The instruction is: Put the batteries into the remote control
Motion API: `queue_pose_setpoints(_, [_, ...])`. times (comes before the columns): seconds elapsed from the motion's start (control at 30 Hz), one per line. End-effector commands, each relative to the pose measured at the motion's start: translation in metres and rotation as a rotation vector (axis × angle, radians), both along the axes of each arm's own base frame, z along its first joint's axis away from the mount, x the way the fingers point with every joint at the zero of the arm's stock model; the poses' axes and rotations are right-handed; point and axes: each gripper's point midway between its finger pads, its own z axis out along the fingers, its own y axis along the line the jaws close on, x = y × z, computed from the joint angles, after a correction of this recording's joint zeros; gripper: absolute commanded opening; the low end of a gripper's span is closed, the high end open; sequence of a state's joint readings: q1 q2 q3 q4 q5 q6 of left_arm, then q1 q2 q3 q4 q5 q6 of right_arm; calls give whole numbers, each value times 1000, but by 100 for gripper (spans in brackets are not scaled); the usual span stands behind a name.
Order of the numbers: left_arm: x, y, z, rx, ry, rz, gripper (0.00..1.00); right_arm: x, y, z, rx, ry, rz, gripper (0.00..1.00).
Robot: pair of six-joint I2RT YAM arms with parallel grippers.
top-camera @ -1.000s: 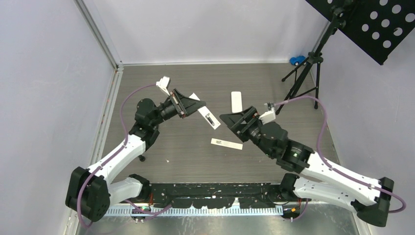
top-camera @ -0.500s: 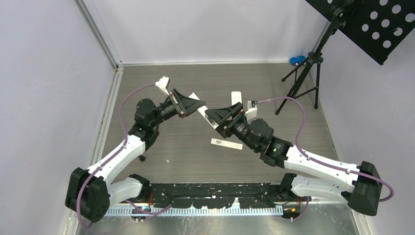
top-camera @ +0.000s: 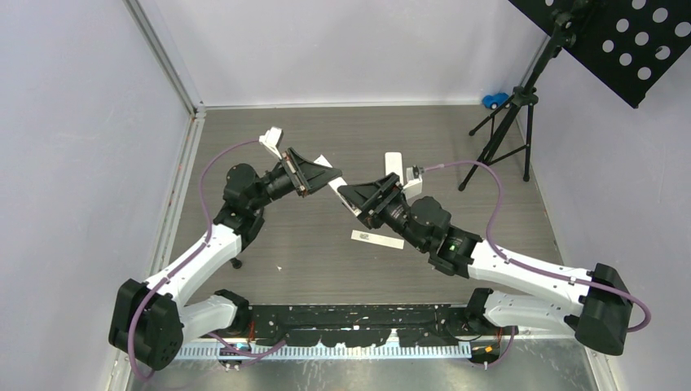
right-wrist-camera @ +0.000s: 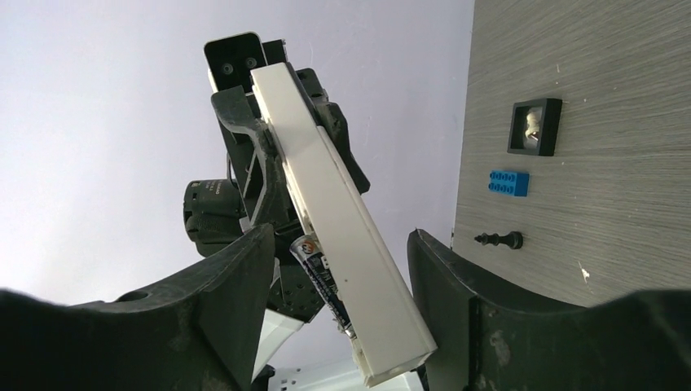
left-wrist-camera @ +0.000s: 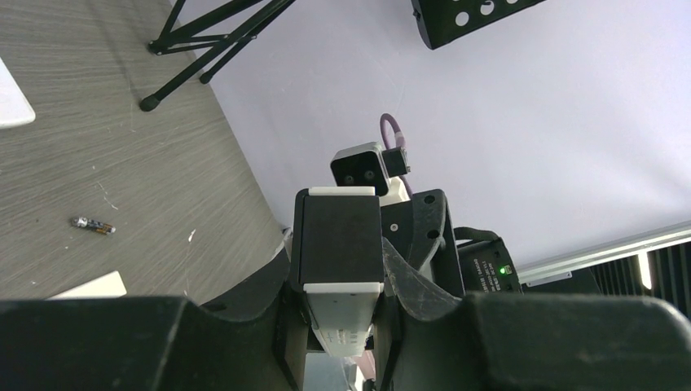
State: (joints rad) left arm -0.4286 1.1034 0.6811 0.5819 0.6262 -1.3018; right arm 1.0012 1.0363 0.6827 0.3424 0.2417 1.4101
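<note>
A white remote control (top-camera: 341, 186) is held off the table with my left gripper (top-camera: 320, 174) shut on it; in the left wrist view the remote control (left-wrist-camera: 341, 244) sits clamped between both fingers. My right gripper (top-camera: 359, 196) is open and straddles the remote's free end. In the right wrist view the remote control (right-wrist-camera: 342, 236) passes between the fingers, close to the right finger (right-wrist-camera: 464, 309), with a gap on the left. A dark battery (right-wrist-camera: 323, 275) lies along its open compartment, partly sticking out. Another battery (left-wrist-camera: 91, 225) lies loose on the table.
A white cover strip (top-camera: 377, 239) lies on the table below the grippers. A second white remote (top-camera: 394, 164) lies behind them. A tripod stand (top-camera: 505, 122) and a blue toy (top-camera: 493, 101) are far right. A black frame (right-wrist-camera: 534, 126), blue brick (right-wrist-camera: 508, 182) and black chess piece lie on the table.
My right arm has swung left to the held remote, its jaws now stand on either side of the remote's end and have narrowed. The left arm has not moved.
</note>
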Motion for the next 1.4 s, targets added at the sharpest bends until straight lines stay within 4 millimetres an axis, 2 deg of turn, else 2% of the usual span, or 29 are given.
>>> queue_pose_setpoints(0.0, [-4, 1, 20, -14, -81, -12, 0, -3, 2, 42, 105, -62, 16, 64])
queue_pose_setpoints(0.1, [-5, 1, 20, -15, -84, -13, 0, -3, 3, 41, 105, -59, 18, 60])
queue_pose_setpoints(0.33, [-4, 0, 21, -18, -74, -16, 0, -2, 1, 36, 107, -44, 21, 41])
queue_pose_setpoints(0.47, [-3, -1, 22, -25, -58, -21, 0, -3, -2, 33, 102, -46, 18, 38])
queue_pose_setpoints(0.53, [-2, -1, 21, -29, -52, -22, 0, -4, -3, 36, 105, -67, 25, 42])
queue_pose_setpoints(0.57, [-2, -1, 21, -29, -53, -24, 0, -5, -3, 38, 108, -84, 29, 48])
queue_pose_setpoints(0.67, [-2, -1, 19, -24, -54, -24, 0, -9, -6, 48, 100, -151, 40, 74])
queue_pose_setpoints(0.7, [-2, -1, 17, -19, -54, -25, 0, -11, -7, 50, 93, -176, 46, 78])
queue_pose_setpoints(0.87, [-2, 2, 14, -1, -68, -23, 0, -18, -18, 50, 30, -245, 54, 81])
queue_pose_setpoints(0.97, [-1, 5, 9, 36, -83, -19, 0, -15, -34, 38, -58, -244, 22, 81])
queue_pose_setpoints(1.07, [1, 11, -3, 109, -103, 10, 0, -5, -61, 16, -206, -204, -69, 81])
queue_pose_setpoints(1.27, [7, 30, -34, 289, -119, 99, 0, 17, -143, -45, -622, -29, -317, 81])
queue_pose_setpoints(1.37, [6, 36, -43, 348, -138, 121, 0, 25, -174, -79, -794, 91, -351, 80])
